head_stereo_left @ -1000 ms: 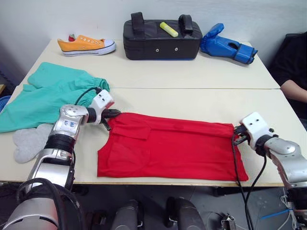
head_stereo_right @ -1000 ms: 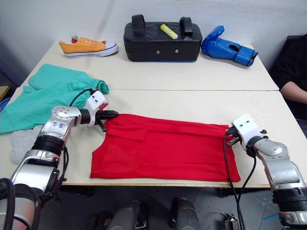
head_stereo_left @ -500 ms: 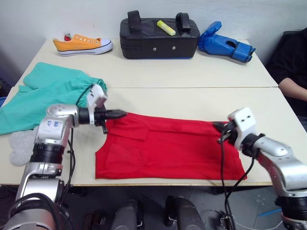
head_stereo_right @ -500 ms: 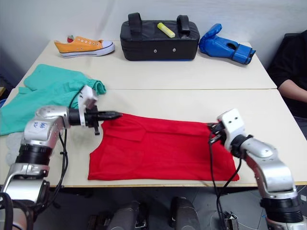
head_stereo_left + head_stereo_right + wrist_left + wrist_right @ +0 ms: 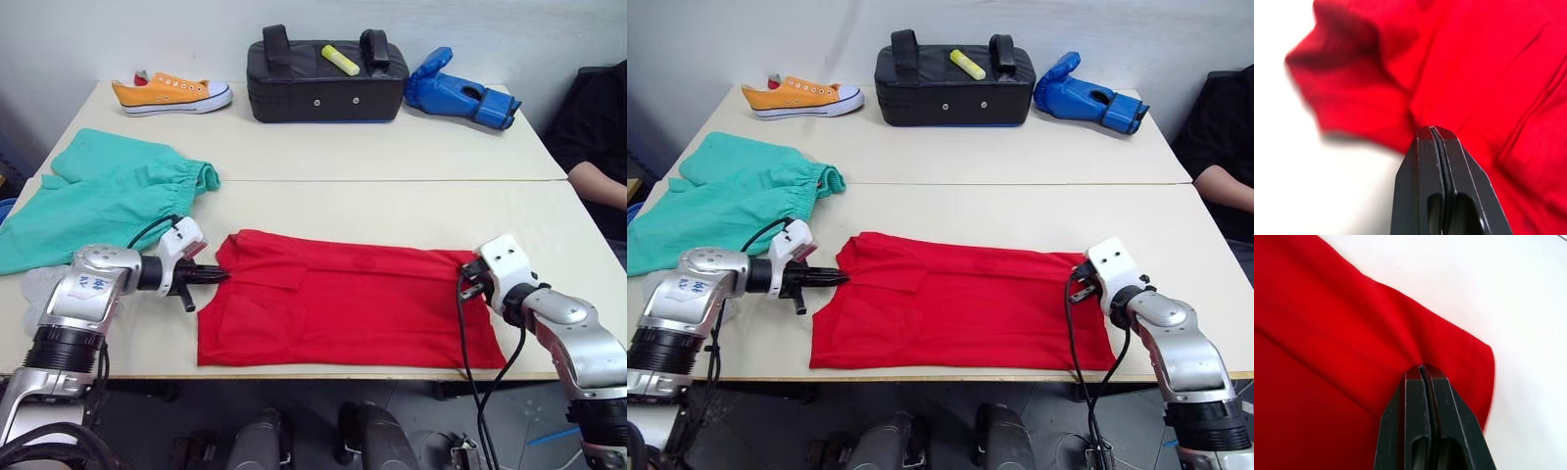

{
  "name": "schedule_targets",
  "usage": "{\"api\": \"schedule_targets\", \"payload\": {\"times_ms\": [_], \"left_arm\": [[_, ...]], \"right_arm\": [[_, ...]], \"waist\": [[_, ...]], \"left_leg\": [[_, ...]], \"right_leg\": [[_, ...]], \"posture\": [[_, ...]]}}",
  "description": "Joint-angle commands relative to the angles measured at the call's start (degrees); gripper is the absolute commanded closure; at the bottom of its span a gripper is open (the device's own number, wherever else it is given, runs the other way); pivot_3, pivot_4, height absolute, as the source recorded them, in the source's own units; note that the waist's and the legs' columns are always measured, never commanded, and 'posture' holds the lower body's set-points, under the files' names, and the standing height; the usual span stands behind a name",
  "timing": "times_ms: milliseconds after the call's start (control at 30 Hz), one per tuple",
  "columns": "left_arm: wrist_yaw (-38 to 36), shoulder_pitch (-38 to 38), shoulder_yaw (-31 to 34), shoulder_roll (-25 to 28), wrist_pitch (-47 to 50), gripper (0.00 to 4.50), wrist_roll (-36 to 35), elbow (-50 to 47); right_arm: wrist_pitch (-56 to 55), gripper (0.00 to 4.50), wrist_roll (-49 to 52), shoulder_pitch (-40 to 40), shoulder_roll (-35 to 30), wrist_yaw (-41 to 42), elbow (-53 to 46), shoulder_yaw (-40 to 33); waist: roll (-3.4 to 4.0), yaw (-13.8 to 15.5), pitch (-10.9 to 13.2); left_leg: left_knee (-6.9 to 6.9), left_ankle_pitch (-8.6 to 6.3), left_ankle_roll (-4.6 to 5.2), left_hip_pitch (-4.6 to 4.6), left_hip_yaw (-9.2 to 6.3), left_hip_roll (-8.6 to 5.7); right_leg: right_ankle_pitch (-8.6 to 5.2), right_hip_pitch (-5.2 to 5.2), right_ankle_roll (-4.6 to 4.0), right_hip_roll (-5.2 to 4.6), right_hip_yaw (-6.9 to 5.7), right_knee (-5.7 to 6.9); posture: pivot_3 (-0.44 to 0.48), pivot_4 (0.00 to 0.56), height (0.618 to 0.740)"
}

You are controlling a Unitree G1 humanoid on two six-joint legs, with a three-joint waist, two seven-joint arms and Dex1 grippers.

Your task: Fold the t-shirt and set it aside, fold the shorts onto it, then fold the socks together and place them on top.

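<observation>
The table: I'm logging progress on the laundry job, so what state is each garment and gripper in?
T-shirt: folded lengthwise, flat, touched at both ends.
Shorts: unfolded, spread out.
Socks: partly hidden, state unclear.
Left gripper: jaws shut, empty, touching t-shirt.
Right gripper: jaws shut, empty, pressing on t-shirt.

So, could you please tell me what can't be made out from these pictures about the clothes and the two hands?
- Socks: mostly hidden behind the left arm in the left eye view.
- Shorts: cut off by the picture's edge in the left eye view.
- Left hand: how the t-shirt lies under its shut fingers is unclear; the cloth is blurred.
- Right hand: fingers shut in a shirt crease; the cloth under them is hidden.
</observation>
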Motion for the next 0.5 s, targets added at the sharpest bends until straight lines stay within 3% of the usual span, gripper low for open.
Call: {"api": "schedule_targets", "payload": {"times_ms": [33,133,233,367,500], "left_arm": [[-1.63,-2.76,3.67,-0.34,4.51,4.5,-5.08,-0.13],[-4.06,-8.0,6.86,-1.58,8.09,4.5,-10.93,0.33],[-3.38,-12.67,6.25,-3.44,9.82,4.5,-11.95,2.51],[0.0,-17.39,0.48,-6.37,3.97,4.5,-4.85,11.18],[1.65,-20.45,-3.52,-7.79,-3.72,4.5,1.6,21.49]], "right_arm": [[-0.2,4.48,3.2,-2.88,1.02,1.58,-4.26,-2.09],[0.76,4.48,5.08,-5.86,3.0,2.3,-7.1,-0.16],[1.73,4.48,5.03,-7.85,5.33,2.15,-7.86,2.88],[-0.27,4.48,3.29,-10.69,8.84,3.18,-7.19,9.4],[-1.31,4.48,5.08,-14.05,12.19,9.37,-8.67,17.23]], "waist": [[0.02,-0.05,0.02],[0.01,-0.03,0.08],[0.01,0.03,0.07],[0.01,-0.04,0.07],[-0.07,-0.76,0.12]], "left_leg": [[0.0,0.0,-0.01,0.0,-0.01,0.01],[0.01,0.09,0.04,-0.17,-0.03,0.02],[0.01,0.22,0.27,-0.23,-0.03,0.02],[0.01,0.23,0.31,-0.21,0.05,-0.05],[0.02,0.25,0.37,-0.25,0.15,-0.05]], "right_leg": [[0.0,-0.01,0.0,0.0,0.0,0.02],[0.0,-0.16,0.0,0.02,-0.03,0.06],[0.0,-0.19,0.0,0.04,-0.05,0.04],[0.0,-0.11,0.0,0.09,-0.06,0.07],[0.03,-0.15,0.05,0.14,-0.03,0.08]], "posture": [[0.0,0.15,0.74],[0.0,0.15,0.74],[0.0,0.15,0.74],[0.0,0.15,0.74],[0.0,0.15,0.74]]}}
